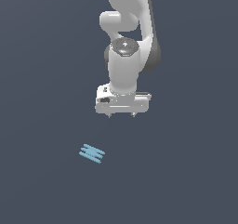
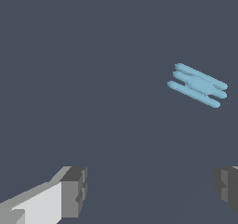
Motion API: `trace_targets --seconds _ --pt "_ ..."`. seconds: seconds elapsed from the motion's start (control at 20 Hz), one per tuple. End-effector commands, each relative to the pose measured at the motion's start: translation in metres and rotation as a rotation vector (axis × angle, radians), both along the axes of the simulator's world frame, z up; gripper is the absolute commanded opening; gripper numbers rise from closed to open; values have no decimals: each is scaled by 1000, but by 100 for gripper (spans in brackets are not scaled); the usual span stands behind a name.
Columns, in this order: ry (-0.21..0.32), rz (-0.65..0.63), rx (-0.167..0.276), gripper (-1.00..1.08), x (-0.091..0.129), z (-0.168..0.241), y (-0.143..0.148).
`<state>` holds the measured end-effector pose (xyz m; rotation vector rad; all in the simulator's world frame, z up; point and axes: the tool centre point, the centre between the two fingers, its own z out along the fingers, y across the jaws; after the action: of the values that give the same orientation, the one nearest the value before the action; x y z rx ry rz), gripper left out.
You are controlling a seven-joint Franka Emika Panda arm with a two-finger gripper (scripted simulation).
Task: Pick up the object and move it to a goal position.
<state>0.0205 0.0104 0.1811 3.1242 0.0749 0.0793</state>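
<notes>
The object (image 1: 92,153) is a small flat light-blue piece of thin parallel bars, lying on the dark floor toward the exterior view's left and nearer the camera than the arm. The white gripper (image 1: 122,115) hangs above the floor, apart from the object, with its two short fingertips spread wide and nothing between them. In the wrist view the object (image 2: 198,85) lies well clear of the gripper (image 2: 151,190), whose grey fingers (image 2: 74,190) stand far apart.
The white arm (image 1: 126,37) rises behind the gripper. Around it there is only the plain dark grey floor (image 1: 186,172).
</notes>
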Motion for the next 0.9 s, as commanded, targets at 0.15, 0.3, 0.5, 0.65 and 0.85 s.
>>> trace_targets --seconds 0.15,0.3,0.5,0.65,0.85 --pt "-8 3 2 100 2 4 3" --pt "-31 12 7 100 6 14 12" --pt "-52 21 12 100 10 23 21" --pt "-50 20 11 100 10 22 20" --pt "-50 30 10 100 11 21 19"
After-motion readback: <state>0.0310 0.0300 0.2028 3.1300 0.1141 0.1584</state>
